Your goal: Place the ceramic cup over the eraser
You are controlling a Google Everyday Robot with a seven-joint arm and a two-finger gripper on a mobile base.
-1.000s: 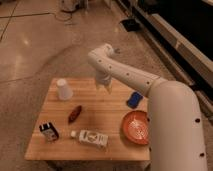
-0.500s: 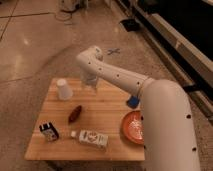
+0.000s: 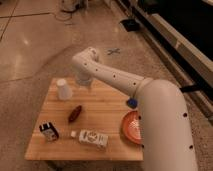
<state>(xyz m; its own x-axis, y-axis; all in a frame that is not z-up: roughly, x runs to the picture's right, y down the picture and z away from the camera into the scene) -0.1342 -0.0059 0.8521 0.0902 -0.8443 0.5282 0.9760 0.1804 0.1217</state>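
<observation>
Plain white, tapered ceramic cup (image 3: 63, 89) stands just beside the end effector (image 3: 83, 83), whose spread I cannot tell.

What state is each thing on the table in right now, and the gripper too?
ceramic cup: standing at back left, not held.
eraser: uncovered, near the front left corner.
gripper: pointing down just right of the cup.
white carton: lying on its side.
orange bowl: upright, partly hidden.
</observation>
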